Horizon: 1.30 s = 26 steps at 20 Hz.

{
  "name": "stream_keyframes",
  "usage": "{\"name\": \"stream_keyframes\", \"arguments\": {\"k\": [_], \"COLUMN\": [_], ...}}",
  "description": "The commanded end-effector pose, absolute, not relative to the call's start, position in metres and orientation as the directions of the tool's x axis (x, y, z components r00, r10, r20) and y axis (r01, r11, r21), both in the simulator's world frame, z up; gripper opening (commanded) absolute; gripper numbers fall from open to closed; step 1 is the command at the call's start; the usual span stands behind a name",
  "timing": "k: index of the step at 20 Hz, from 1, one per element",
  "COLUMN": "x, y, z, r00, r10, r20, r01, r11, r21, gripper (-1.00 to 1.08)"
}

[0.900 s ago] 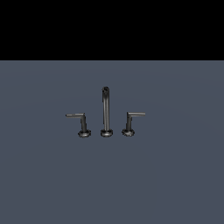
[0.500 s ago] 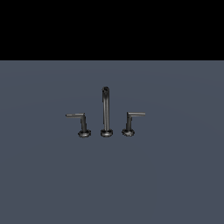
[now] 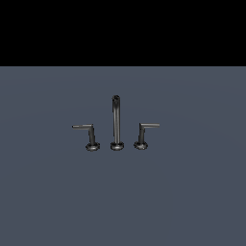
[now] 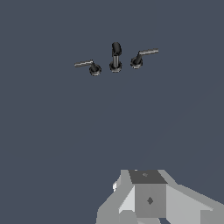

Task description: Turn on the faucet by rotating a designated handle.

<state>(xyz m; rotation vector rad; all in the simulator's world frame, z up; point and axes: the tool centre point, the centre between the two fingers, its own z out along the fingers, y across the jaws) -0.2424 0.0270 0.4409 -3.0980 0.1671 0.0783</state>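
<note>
**Fingers out of sight, lever untouched**

Fingers cannot be judged: only the pale grey body of the gripper (image 4: pixel 148 199) shows, at the lower edge of the wrist view, and whether its jaws stand apart or together I cannot tell. It is absent from the exterior view altogether.

At the middle of the exterior view stands the faucet (image 3: pixel 116 124) on a flat grey surface (image 3: pixel 48 202): a tall thin spout (image 3: pixel 116 120) between two short L-shaped levers, each on a round base. The designated handle (image 3: pixel 86 132) is the one toward that view's left, its thin arm reaching left from its post; the twin handle (image 3: pixel 146 130) mirrors it on the right. In the wrist view the set sits in the upper middle, well apart from the gripper.

By its look the lever is rigid metal, fixed at its base and probably smooth, so it should swing about its post rather than lift. Pushing or pinching near the arm's free end would likely give the most leverage; the arm is thin, so a slip is possible.
</note>
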Motion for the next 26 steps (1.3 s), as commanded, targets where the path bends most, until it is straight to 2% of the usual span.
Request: {"name": "stream_keyframes", "arguments": {"k": [1,13,26], "x": [-0.239,-0.212,-0.169], "y": [0.036,0.084,0.128], "z": [0.430,0.370,0.303], "r00": [0.987,0.918,0.776], "r10": [-0.150,-0.395,-0.629], "r20": [-0.052,-0.048,-0.043], "r01": [-0.152,-0.396,-0.630], "r11": [-0.988,-0.918,-0.776], "r21": [-0.033,-0.024,-0.017], "gripper": [-1.00,-1.00,-1.00]}}
